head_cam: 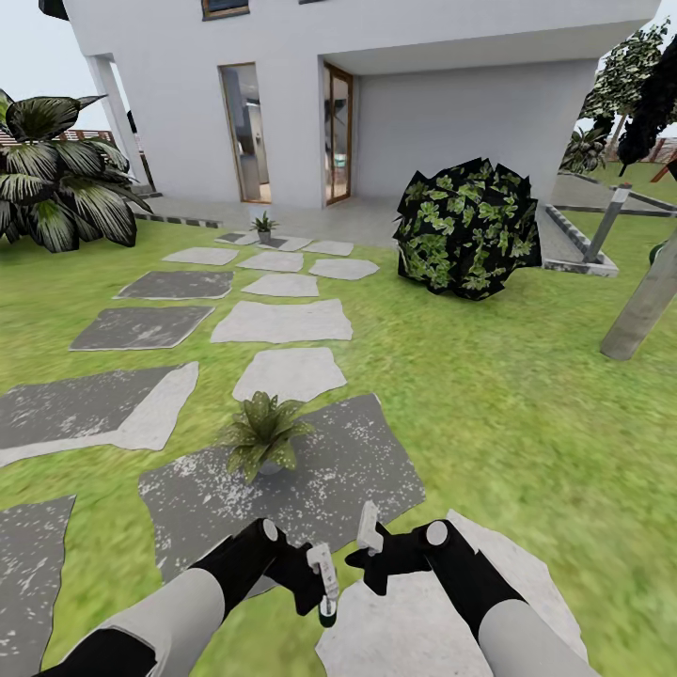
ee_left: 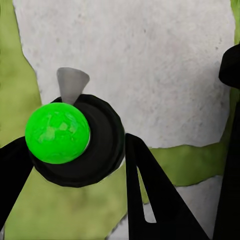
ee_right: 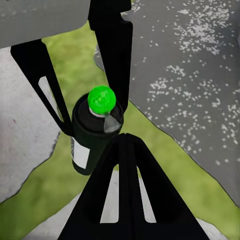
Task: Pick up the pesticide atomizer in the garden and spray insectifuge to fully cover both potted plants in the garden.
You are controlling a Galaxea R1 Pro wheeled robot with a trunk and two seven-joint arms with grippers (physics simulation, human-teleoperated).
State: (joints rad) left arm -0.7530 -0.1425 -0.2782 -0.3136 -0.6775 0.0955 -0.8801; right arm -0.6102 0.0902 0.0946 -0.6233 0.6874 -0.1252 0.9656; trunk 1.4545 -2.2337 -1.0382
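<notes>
Gripping the pesticide atomizer (ee_left: 75, 142), left jaws (head_cam: 325, 588); potted plant (head_cam: 263, 434) near.

Quick tally: 2 small rosette potted plants, one close on the dark grey slab (head_cam: 265, 434), one far off by the house (head_cam: 263, 224). 1 dark green-and-white pesticide atomizer w/ bright green cap (ee_right: 98, 131). 2 white-tipped black grippers, left (head_cam: 322, 585) & right (head_cam: 369, 543). Approx. a dozen flat stepping stones (head_cam: 280, 322), far ones blur together. 1 big round dark bush (head_cam: 466, 229).
</notes>
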